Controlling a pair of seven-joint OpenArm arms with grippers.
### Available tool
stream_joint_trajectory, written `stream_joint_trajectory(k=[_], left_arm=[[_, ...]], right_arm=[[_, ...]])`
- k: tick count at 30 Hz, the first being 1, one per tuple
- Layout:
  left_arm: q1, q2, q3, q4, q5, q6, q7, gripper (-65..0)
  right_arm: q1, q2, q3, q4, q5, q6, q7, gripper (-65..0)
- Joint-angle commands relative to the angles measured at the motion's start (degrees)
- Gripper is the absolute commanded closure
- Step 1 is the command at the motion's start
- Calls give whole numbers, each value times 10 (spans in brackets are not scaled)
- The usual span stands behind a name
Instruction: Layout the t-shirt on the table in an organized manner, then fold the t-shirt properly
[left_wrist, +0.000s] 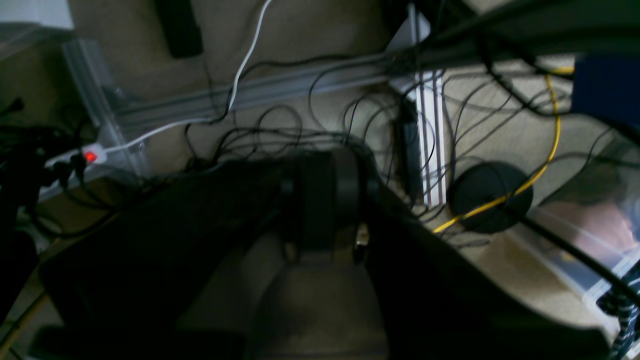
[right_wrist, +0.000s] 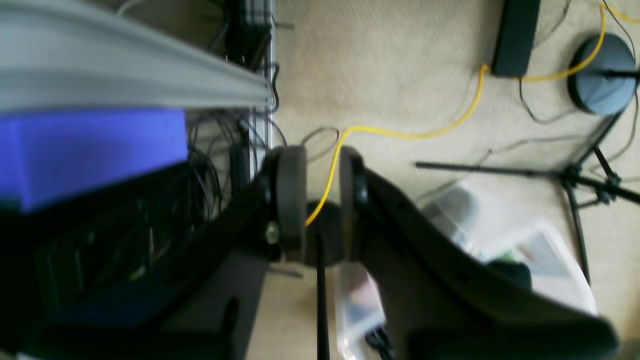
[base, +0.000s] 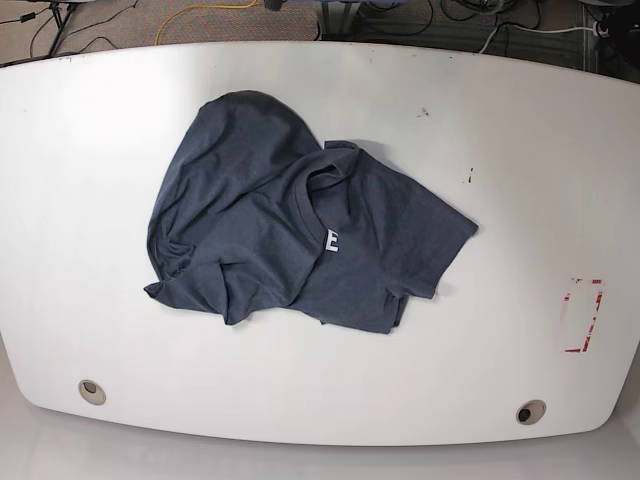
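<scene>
The white table (base: 500, 130) is still holding a crumpled t-shirt (base: 290, 235), so we're looking at nothing done yet: left gripper (left_wrist: 327, 200) pinched narrow and empty, right gripper (right_wrist: 322, 200) slightly parted, empty, both hanging off the table over the floor.

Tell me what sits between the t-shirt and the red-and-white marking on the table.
Nothing: in the base view the stretch of table from the t-shirt to the red-and-white marking is bare white surface.
</scene>
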Motion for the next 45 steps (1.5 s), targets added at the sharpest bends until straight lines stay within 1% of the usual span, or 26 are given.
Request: stream_joint_trajectory(k=[1,4,8,12,17,21,25,29,34,45], left_arm=[[29,-1,-17,32,-1,2,-8,-75],[50,1,-32,62,-1,2,-8,-75],[74,1,-37,110,-9,2,-8,-75],[107,-6,-41,166,-62,2,-8,-75],[149,-33,-48,235,-129,2,-8,-75],[166,-40,-51,275,-160,2,-8,-75],[184,-35,-78,321,-174,2,-7,-75],[187,-20,-96,356,-178,2,-7,-75],[185,-1,-119,389,-178,2,-7,-75],[123,2,-121,429,-175,2,-6,-81]], right_arm=[[-35,2,2,46,1,2,-3,-106],[-65,3,7,92,1,2,-14,-106],[-111,-1,35,164,1,3,-28,-106],[-154,-1,47,233,1,4,-41,-106],[-201,2,47,313,1,4,-43,-106],[-225,2,47,356,1,4,-43,-106],[-241,3,49,402,1,4,-43,-106],[-240,0,60,427,1,4,-41,-106],[-203,2,61,432,0,4,-39,-106],[-91,1,62,434,-3,3,-41,-113]])
